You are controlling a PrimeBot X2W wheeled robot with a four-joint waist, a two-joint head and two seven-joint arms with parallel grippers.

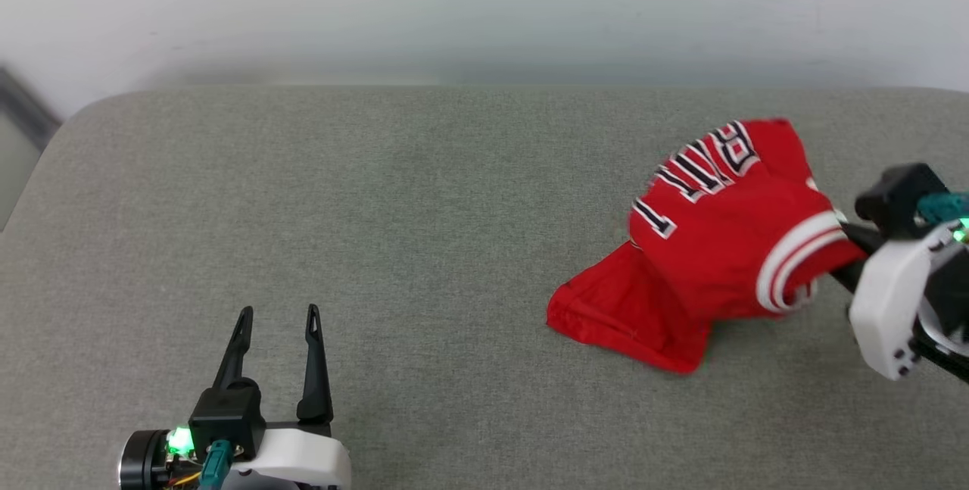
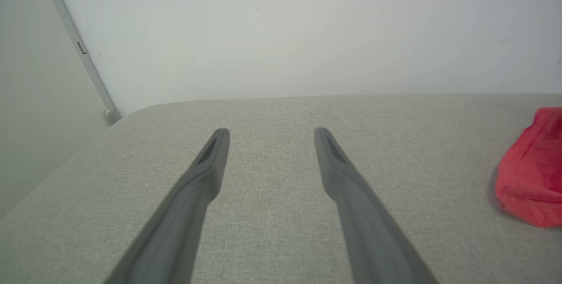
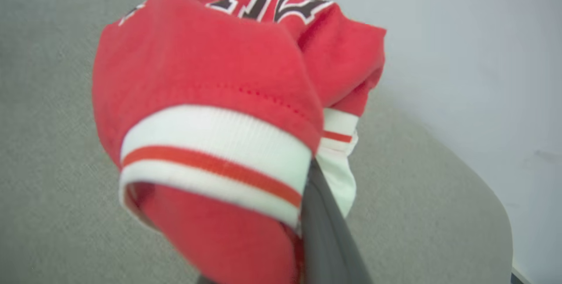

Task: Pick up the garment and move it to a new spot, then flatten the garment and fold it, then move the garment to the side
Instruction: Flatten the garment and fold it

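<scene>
The garment (image 1: 719, 248), a red jersey, hangs bunched from the right gripper over the right part of a grey woven padded surface (image 1: 416, 210), well back from its near edge. Dark, white-outlined lettering (image 1: 708, 168) curves over the far top of the cloth. A flat red flap with a stitched hem (image 1: 606, 319) hangs down toward the near left. On the garment's right end a white band with a red stripe (image 1: 795, 255) wraps around an opening.

The right gripper (image 1: 849, 251) comes in from the right edge of the head view, and its dark fingers run into the cloth just under that band, pinching the garment there. In the right wrist view 1 dark finger (image 3: 327, 231) passes under the striped band (image 3: 210, 156) beside a fold of white fabric (image 3: 340, 174). The other finger is hidden by the red cloth (image 3: 210, 69).

The left gripper (image 1: 279, 316) hovers at the near left, well apart from the garment, its 2 fingers spread wide with nothing between them. In the left wrist view they (image 2: 271, 137) point across bare grey fabric toward a pale wall (image 2: 281, 34), and the jersey (image 2: 531, 174) shows as a red lump at the right edge. The surface's far left corner (image 1: 98, 107) is rounded.
</scene>
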